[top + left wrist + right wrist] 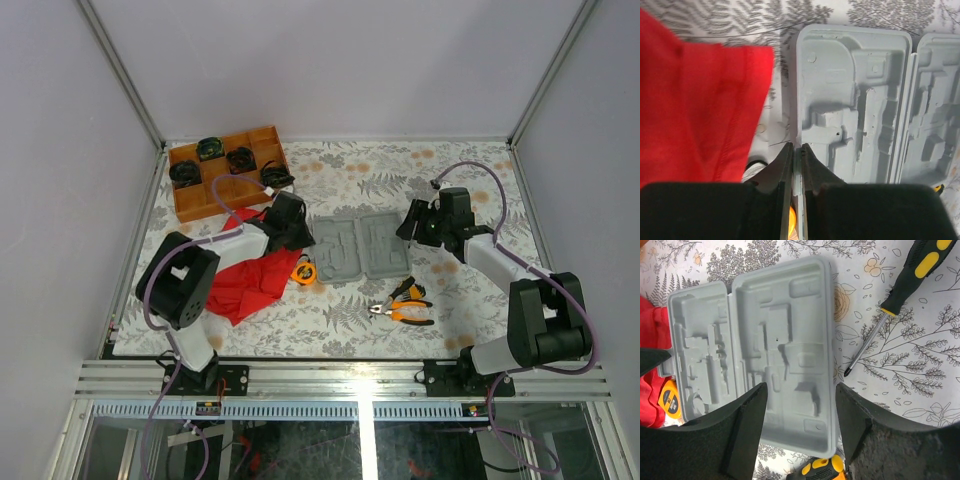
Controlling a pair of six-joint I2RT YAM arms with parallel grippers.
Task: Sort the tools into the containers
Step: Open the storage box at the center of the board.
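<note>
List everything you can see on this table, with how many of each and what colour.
case: one, grey, lying open, mid-table
tape measure: one, orange, at the case's near left corner
pliers: one, orange-black, near side, right of the case
screwdriver: one clearly seen, black-yellow handle, right of the case
cloth: one, red, left of the case
tray: one, brown wood, far left corner
coiled bundles: four, dark, in the tray
table: one, leaf-print cover
left gripper: black, shut on the case's left rim
right gripper: black, open, over the case
</note>
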